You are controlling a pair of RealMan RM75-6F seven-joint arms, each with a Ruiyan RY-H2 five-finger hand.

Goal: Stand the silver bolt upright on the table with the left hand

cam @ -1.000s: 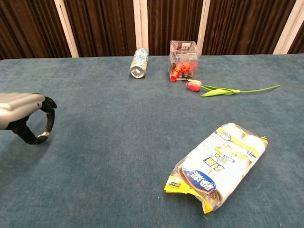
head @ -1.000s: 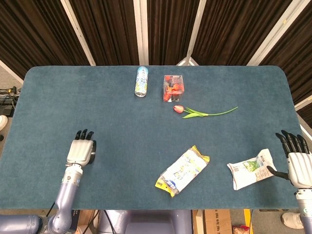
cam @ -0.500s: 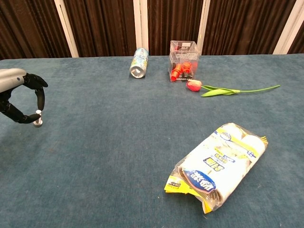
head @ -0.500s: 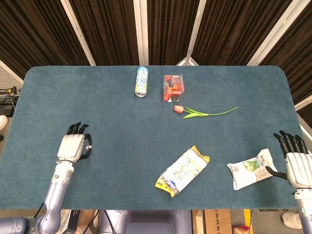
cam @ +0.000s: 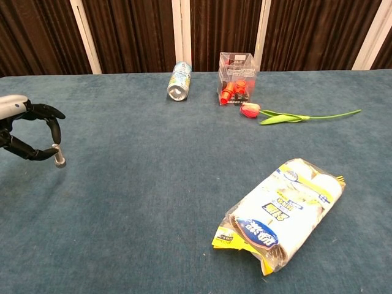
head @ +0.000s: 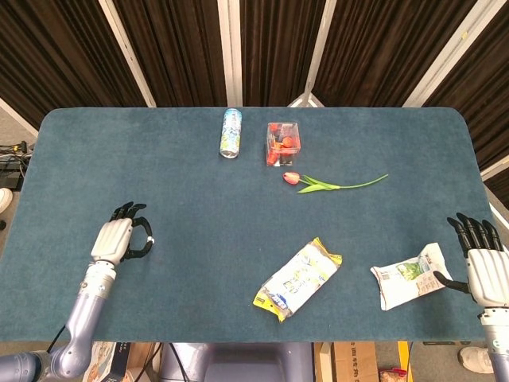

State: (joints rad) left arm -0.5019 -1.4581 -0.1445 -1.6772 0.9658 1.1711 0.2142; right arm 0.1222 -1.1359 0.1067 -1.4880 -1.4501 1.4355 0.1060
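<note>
The silver bolt (cam: 59,157) is small and is held nearly upright above the blue table (cam: 153,184), near the left edge. My left hand (cam: 24,131) pinches the bolt's top between thumb and a fingertip, the other fingers arched above it. From the head view the left hand (head: 118,239) is palm down at the front left, and the bolt (head: 148,241) shows only as a speck by its fingertips. My right hand (head: 487,267) hovers at the front right with fingers spread, holding nothing.
A white packet (head: 409,274) lies just left of the right hand. A yellow-edged snack bag (cam: 282,211) lies front centre. At the back are a lying can (cam: 179,79), a clear box (cam: 236,70) of red parts, and a tulip (cam: 288,114).
The left hand has lifted off the table with the bolt. The bolt now hangs from the fingertips, a little further right. The right hand is still.
</note>
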